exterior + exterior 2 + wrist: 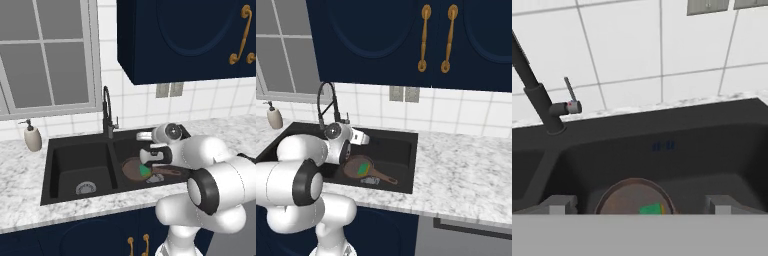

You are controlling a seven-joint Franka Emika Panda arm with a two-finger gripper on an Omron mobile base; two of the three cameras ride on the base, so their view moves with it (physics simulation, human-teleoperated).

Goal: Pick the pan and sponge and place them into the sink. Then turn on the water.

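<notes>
Pan [358,167] and sponge [362,169] sit partly behind the arm in the sink [406,150], fingers [559,204] spread, empty.

Arm [200,160] hides part of the pan [134,169].

One pan [360,167], one sponge [362,169] — one faucet [326,106]

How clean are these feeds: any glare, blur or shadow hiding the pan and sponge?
Left base view: flat, even rendered light, no glare; the arm covers part of the pan. Right base view: sharp, sponge plainly visible on the pan. Hand view: slightly soft, the dark sink shows little detail, no glare.
</notes>
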